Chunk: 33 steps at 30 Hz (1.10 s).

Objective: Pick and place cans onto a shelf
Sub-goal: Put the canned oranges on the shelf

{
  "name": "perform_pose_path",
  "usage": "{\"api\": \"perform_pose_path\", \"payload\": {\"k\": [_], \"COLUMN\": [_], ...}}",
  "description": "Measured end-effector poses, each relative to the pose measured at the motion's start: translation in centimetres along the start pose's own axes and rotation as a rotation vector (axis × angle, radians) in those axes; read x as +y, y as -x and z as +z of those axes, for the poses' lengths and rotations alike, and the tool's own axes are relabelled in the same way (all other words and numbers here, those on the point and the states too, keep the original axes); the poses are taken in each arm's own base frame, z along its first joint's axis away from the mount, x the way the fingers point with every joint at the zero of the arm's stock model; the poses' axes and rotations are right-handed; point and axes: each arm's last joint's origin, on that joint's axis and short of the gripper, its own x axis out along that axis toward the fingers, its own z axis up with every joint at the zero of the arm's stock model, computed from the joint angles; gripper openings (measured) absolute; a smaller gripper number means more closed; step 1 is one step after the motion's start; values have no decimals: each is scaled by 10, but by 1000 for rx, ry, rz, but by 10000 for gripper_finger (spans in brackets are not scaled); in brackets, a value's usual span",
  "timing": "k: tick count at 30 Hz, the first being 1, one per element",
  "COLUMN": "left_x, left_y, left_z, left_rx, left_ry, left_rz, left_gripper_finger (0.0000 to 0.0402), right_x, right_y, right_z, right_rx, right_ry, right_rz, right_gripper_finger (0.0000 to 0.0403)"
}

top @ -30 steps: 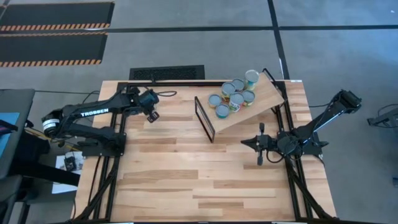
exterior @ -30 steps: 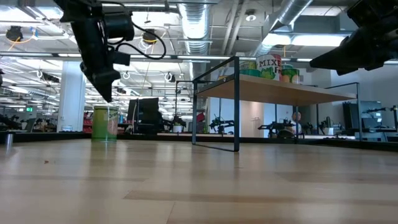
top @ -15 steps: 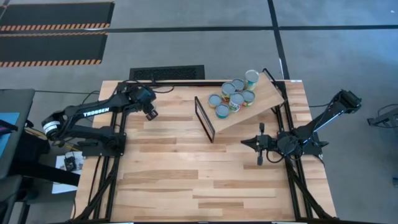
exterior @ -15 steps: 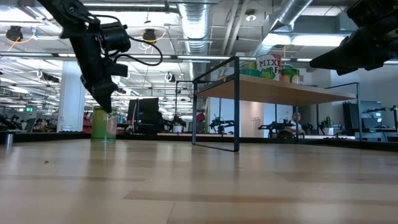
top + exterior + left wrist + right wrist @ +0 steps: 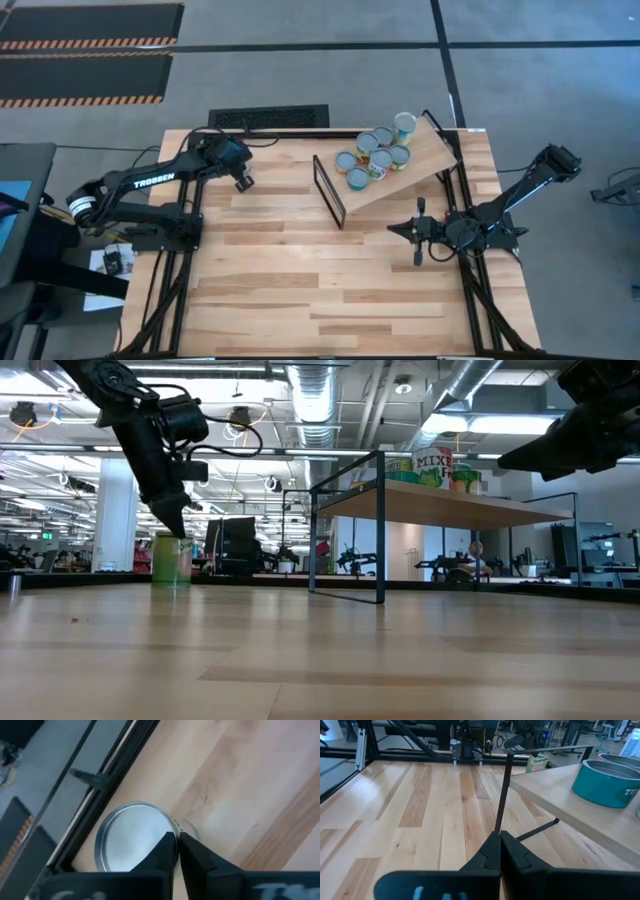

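Observation:
A green-labelled can (image 5: 171, 560) with a silvery top (image 5: 131, 835) stands upright on the tabletop by the far edge; my left arm (image 5: 160, 180) hides it in the high view. My left gripper (image 5: 180, 526), fingers shut (image 5: 176, 837), hangs slanted just above the can's top rim. Several cans (image 5: 378, 150) stand on the light wood shelf (image 5: 420, 165), which has a black frame (image 5: 330, 190) at its end. They also show in the low view (image 5: 435, 465). My right gripper (image 5: 418, 232) is shut and empty, near the shelf's near side. My left gripper's shut fingertips (image 5: 170, 842) stand at the rim of the green can's top (image 5: 165, 822), slanting down from above. I cannot tell whether they touch it. The can stands upright on the table.
The shelf's black frame post (image 5: 502, 795) and board edge (image 5: 555, 805) lie just ahead of my right gripper, with a teal can (image 5: 605, 782) on the board. A black rail (image 5: 100, 780) runs along the table's far edge beside the green can. Bare planks (image 5: 300, 270) fill the near half.
My left gripper has gone down and toward the table's far edge, closing in on the green can's top, its fingers closing shut. My right arm has kept still.

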Motion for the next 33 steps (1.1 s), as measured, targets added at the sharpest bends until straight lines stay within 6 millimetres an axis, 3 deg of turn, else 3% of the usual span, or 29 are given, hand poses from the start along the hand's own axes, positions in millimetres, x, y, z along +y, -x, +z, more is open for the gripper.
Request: {"api": "perform_pose_path", "payload": {"k": [8,15,24,33], "left_x": [-13,-43,-108,-184], "left_y": [24,59,93,123], "left_z": [0,-2,-1,23], "left_rx": [-131,-265,-436,-499], "left_ry": [-52,-118,-192,-314], "left_rz": [-200,-333,-522,-615], "left_gripper_finger": [0,0,0,0], "right_x": [0,3,9,10], "right_y": [0,1,4,5], "right_z": [2,12,23,23], "right_rx": [-21,-44,-69,-69], "right_ry": [-17,-36,-52,-58], "right_rz": [-2,20,53,67], "right_gripper_finger": [12,12,12,12]}}
